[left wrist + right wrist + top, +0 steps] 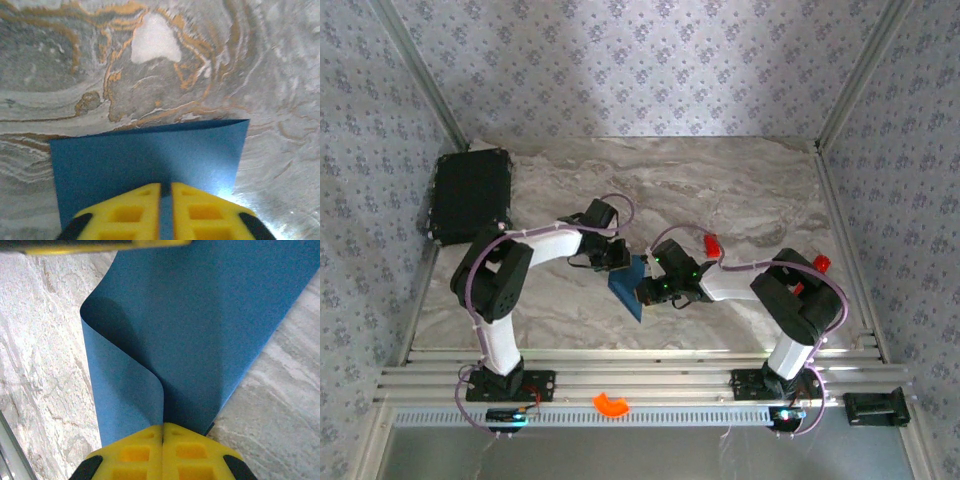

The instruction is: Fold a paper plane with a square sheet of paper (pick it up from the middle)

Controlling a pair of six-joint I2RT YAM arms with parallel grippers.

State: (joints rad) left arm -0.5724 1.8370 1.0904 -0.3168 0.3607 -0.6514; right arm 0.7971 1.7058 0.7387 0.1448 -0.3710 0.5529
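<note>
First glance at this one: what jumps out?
The dark blue sheet of paper mid-table, where both arms meet. The right gripper is pinched shut on it where it curls over; the left gripper sits over the opposite side. A black case lies at the far left corner.

There is one blue sheet of paper [625,290], one black case [470,195] and one orange curved piece [611,404]. There are two robot arms [545,238].

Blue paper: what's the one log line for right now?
paper: curled over, uncreased | right fingers: shut on paper | left fingers: slit apart over paper
</note>
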